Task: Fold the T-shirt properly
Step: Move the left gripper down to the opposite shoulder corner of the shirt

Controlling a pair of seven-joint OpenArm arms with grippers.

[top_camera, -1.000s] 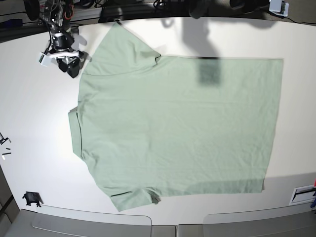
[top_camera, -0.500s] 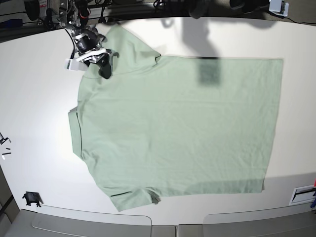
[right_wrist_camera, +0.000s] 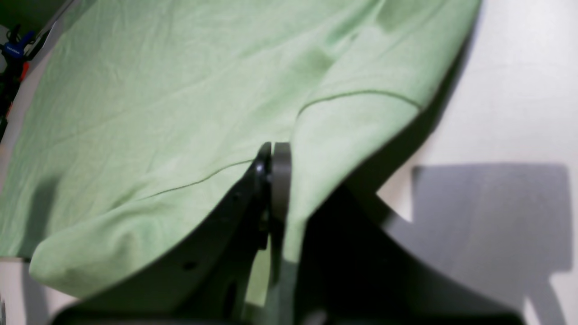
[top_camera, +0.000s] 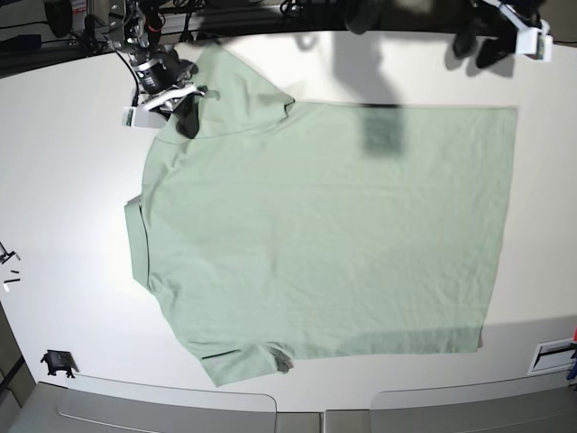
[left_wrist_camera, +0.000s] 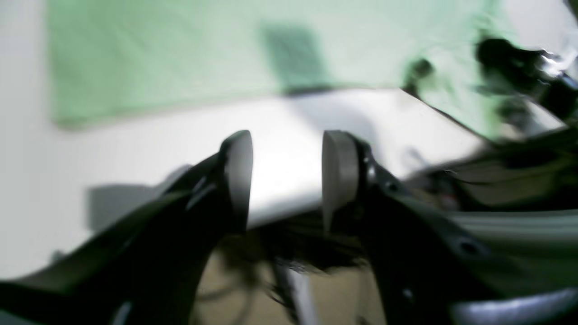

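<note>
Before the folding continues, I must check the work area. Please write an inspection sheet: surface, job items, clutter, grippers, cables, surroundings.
Surface: white table, shadows across it
Job items: mint-green T-shirt, spread out, sleeve at upper left, small folded-over part along the left edge
Clutter: nothing seen on the shirt; small dark animal-shaped mark or figure at lower left
Left gripper: open, empty, beyond the shirt's far right corner
Right gripper: shut on shirt fabric near the sleeve
Cables: thin dark cable along the table's far edge, upper right
Surroundings: grey panels at the near edge
</note>
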